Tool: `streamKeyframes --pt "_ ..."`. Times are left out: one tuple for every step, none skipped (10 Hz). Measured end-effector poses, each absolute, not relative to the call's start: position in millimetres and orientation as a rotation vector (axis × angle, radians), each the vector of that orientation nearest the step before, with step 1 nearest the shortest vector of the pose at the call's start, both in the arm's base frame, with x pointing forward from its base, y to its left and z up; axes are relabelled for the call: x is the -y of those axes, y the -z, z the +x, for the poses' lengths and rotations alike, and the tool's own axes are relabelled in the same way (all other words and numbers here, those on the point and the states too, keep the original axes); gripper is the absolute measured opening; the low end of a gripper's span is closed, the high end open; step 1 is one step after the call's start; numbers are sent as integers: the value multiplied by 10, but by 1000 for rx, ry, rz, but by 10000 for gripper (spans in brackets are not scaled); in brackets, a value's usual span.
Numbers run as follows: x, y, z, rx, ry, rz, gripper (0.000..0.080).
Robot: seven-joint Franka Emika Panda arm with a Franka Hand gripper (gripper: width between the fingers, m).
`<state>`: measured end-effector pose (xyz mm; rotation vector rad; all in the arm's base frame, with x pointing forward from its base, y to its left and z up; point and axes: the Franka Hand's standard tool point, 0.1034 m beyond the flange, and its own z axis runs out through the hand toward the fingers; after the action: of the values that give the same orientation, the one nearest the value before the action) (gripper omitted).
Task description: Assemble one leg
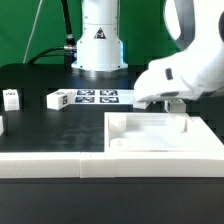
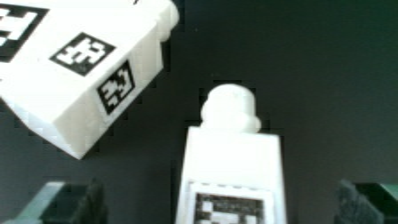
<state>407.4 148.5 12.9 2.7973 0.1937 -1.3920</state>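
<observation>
1. My hand (image 2: 222, 200) is spread wide. The two dark fingertips (image 2: 68, 200) sit at opposite sides of the wrist view with clear bench showing inside each one.
2. The leg (image 2: 231, 160) lies flat on the black bench (image 1: 50, 125), right between my fingertips. It touches neither of them, so nothing is gripped.
3. The leg's tag face is up, with the tag at the end nearest my fingers. The rounded stud is at the far end.
4. In the exterior view my hand (image 1: 175, 103) hangs low over the bench at the exterior view's right, just behind the large white panel (image 1: 160, 140). The leg itself is partly hidden there by my hand and wrist housing, so I can't tell the height above it from that view.
5. The marker board (image 1: 95, 97) lies toward the exterior view's left of my hand. The wrist view shows a tagged white corner near the leg's stud end, apart from it and angled to it.
6. A second tagged peg (image 1: 12, 97) lies well apart, at the exterior view's far left. Another white bit sits at that frame edge, too cropped to identify.
7. A white bar (image 1: 50, 165) runs along the front of the bench and meets the panel's front edge.
8. The arm base (image 1: 100, 40) stands behind the marker board.
</observation>
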Motion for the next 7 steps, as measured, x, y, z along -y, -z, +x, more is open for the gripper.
streamKeyframes --pt "-1499 -103 4048 -157 1387 2785 649" --pt "-1531 -92 4024 -134 1383 2770 649" --pt "-1537 -84 4015 -132 1384 2767 649" --pt "-1538 -84 4015 -132 1385 2767 627" --pt "-1539 -84 4015 -133 1385 2767 627" --pt "-1538 -84 4015 -133 1385 2767 446" --pt "-1538 -84 4015 -133 1385 2767 446"
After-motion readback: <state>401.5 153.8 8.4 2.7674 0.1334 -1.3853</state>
